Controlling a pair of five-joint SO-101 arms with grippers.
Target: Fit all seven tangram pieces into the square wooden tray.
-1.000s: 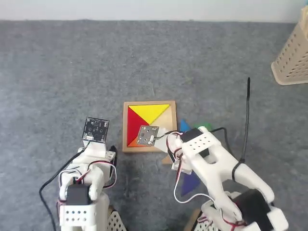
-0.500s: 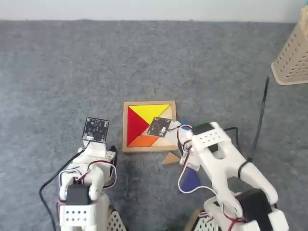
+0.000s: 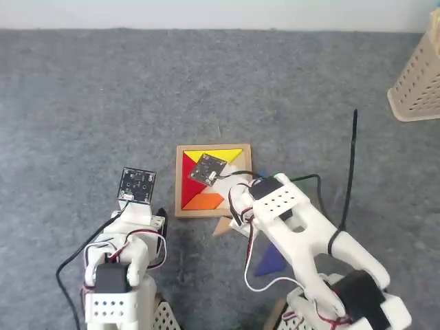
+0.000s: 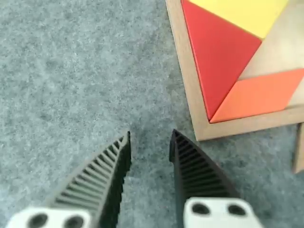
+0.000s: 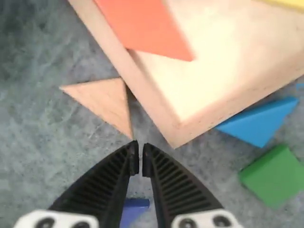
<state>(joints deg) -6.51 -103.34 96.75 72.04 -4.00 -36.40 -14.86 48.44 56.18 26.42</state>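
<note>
Right fingers: the right fingers [image 5: 121, 183] are pressed almost together with nothing between them. Their tips hang over the grey surface [image 3: 103, 103], just off a corner of the square wooden tray [image 5: 156, 118] and near the sharp point of the tan triangle [image 5: 104, 99].
Left fingers: the left fingers [image 4: 111, 175] are spread a little and empty, above bare surface just beside the tray's other near corner.
Tray: it lies flat ahead of both arms. The red triangle [image 4: 213, 52], yellow triangle [image 4: 242, 12] and orange parallelogram [image 4: 263, 92] are seated in it, and the rest of the floor is bare wood.
Loose pieces: the tan triangle lies just outside the rim. The blue triangle [image 5: 256, 123] lies close against the tray's side, with the green square [image 5: 273, 175] near it. The dark blue piece [image 3: 269, 261] lies under the right arm.
Why so: thin, flat pieces on this nap give little edge to pinch, so closed tips beside the tan triangle look better suited to nudging than to grasping. The left arm seems parked clear of the work.
Views: in the high view the right arm's body lies over the tray's near corner. The right wrist view looks beneath it to the blue triangle and green square. The left wrist view shows red and orange meeting flush. The high view adds the basket [image 3: 419, 75], well apart.
</note>
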